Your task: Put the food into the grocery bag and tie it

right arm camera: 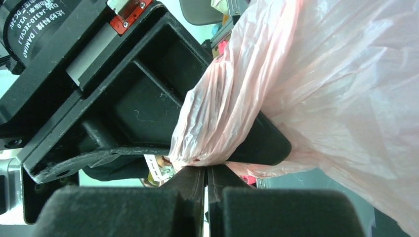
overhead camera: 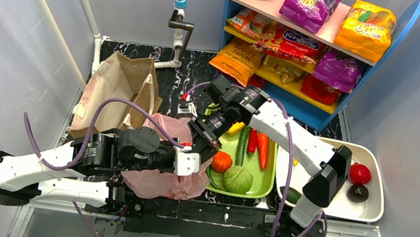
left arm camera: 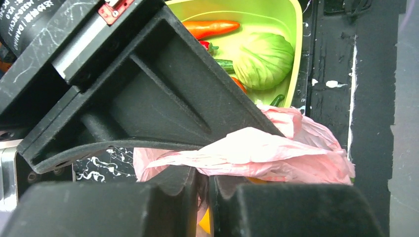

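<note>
The pink grocery bag [overhead camera: 165, 177] lies crumpled at the table's near edge, left of the green tray [overhead camera: 264, 188]. My left gripper [overhead camera: 205, 160] is at the bag's right side. In the left wrist view it [left arm camera: 207, 175] is shut on a fold of the grocery bag [left arm camera: 257, 153], with something yellow showing under the film. My right gripper [overhead camera: 197, 136] sits just above it, and in the right wrist view it [right arm camera: 206, 168] is shut on a gathered strip of the grocery bag [right arm camera: 232, 98]. Food lies in the tray: a cabbage [overhead camera: 238, 179], an orange tomato [overhead camera: 222, 161], a cucumber [overhead camera: 243, 145] and a carrot [overhead camera: 262, 150].
A brown paper bag [overhead camera: 119, 87] stands behind the pink one at the left. A white tray [overhead camera: 368, 209] at the right holds a red fruit [overhead camera: 360, 173] and a dark one [overhead camera: 357, 192]. A blue shelf [overhead camera: 314, 108] with snack packets stands at the back.
</note>
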### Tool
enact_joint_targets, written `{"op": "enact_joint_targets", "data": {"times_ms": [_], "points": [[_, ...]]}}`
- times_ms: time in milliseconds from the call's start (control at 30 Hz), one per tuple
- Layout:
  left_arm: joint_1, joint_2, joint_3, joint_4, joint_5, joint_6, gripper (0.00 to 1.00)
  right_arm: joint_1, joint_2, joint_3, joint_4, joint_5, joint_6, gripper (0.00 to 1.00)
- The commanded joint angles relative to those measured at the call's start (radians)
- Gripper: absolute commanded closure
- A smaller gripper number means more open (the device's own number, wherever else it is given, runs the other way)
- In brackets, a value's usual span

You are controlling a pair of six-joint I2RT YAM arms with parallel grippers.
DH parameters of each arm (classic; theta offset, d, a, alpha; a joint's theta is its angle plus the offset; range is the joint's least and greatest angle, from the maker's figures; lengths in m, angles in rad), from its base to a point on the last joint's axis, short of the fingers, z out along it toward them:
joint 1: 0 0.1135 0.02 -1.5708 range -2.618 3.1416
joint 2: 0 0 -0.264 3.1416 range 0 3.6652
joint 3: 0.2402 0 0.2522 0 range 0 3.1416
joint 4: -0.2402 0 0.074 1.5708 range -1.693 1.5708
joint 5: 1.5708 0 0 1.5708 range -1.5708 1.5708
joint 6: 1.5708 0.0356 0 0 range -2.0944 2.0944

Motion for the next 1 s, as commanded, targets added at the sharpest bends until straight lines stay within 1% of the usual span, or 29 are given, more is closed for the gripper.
{"op": "enact_joint_targets", "data": {"times_ms": [0, 67, 100, 133, 167, 233, 300, 367, 467, 633, 700, 800, 867, 967], "points": [[0.0, 0.004, 0.028, 0.003, -0.015, -0.013, 1.0, 0.005, -0.009, 0.048, -0.002, 0.001, -0.019, 0.99], [-0.001, 0.003, 0.04, -0.013, -0.017, -0.026, 1.0, 0.005, -0.012, 0.062, -0.022, 0.024, -0.026, 0.98], [-0.001, 0.003, 0.047, -0.021, -0.016, -0.034, 1.0, 0.002, -0.016, 0.068, -0.034, 0.039, -0.031, 0.93], [-0.001, 0.004, 0.055, -0.032, -0.012, -0.045, 1.0, -0.001, -0.024, 0.07, -0.041, 0.055, -0.034, 0.86], [-0.001, 0.006, 0.064, -0.041, -0.008, -0.057, 1.0, -0.007, -0.036, 0.068, -0.046, 0.071, -0.035, 0.75], [-0.001, 0.009, 0.078, -0.063, -0.002, -0.084, 1.0, -0.025, -0.067, 0.053, -0.042, 0.106, -0.026, 0.6], [-0.001, 0.01, 0.09, -0.078, 0.001, -0.119, 1.0, -0.044, -0.11, 0.015, -0.014, 0.128, -0.006, 0.5], [-0.002, 0.012, 0.095, -0.086, 0.006, -0.155, 1.0, -0.064, -0.158, -0.026, 0.02, 0.144, 0.015, 0.45], [0.0, 0.015, 0.101, -0.088, 0.013, -0.213, 1.0, -0.086, -0.224, -0.093, 0.081, 0.163, 0.05, 0.43], [-0.001, 0.028, 0.108, -0.088, 0.015, -0.287, 1.0, -0.125, -0.328, -0.174, 0.198, 0.24, 0.12, 0.42], [-0.001, 0.035, 0.112, -0.085, 0.018, -0.309, 1.0, -0.144, -0.368, -0.233, 0.28, 0.266, 0.159, 0.45], [-0.001, 0.043, 0.118, -0.085, 0.021, -0.341, 1.0, -0.162, -0.392, -0.306, 0.379, 0.309, 0.196, 0.51], [-0.001, 0.042, 0.114, -0.085, 0.014, -0.362, 1.0, -0.166, -0.377, -0.332, 0.427, 0.31, 0.203, 0.53], [0.0, 0.039, 0.108, -0.091, -0.007, -0.397, 1.0, -0.162, -0.325, -0.332, 0.451, 0.268, 0.194, 0.59]]}}
